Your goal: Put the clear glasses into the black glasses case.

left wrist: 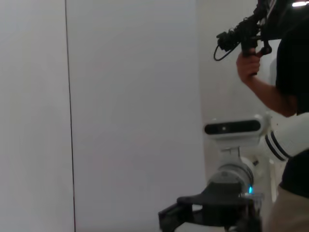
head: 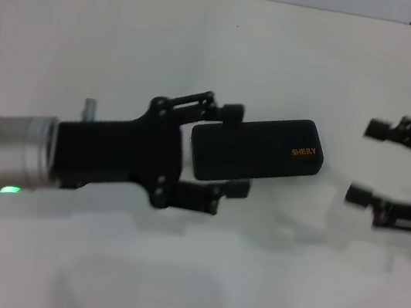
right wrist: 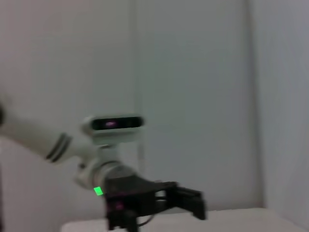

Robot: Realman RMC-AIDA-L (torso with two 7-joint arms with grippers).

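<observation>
The left gripper [head: 225,151] reached in from the frame's left, its fingers spread apart. The right gripper [head: 366,164] stood at the right edge, also spread.

Orange "SHERY" on black glasses case [head: 257,150]

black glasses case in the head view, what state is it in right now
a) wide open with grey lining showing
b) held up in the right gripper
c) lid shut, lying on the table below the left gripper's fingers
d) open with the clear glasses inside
c: the black glasses case lies shut, its orange-lettered lid up, on the table below the open fingers of the left gripper; the right gripper is apart, open and empty.
</observation>
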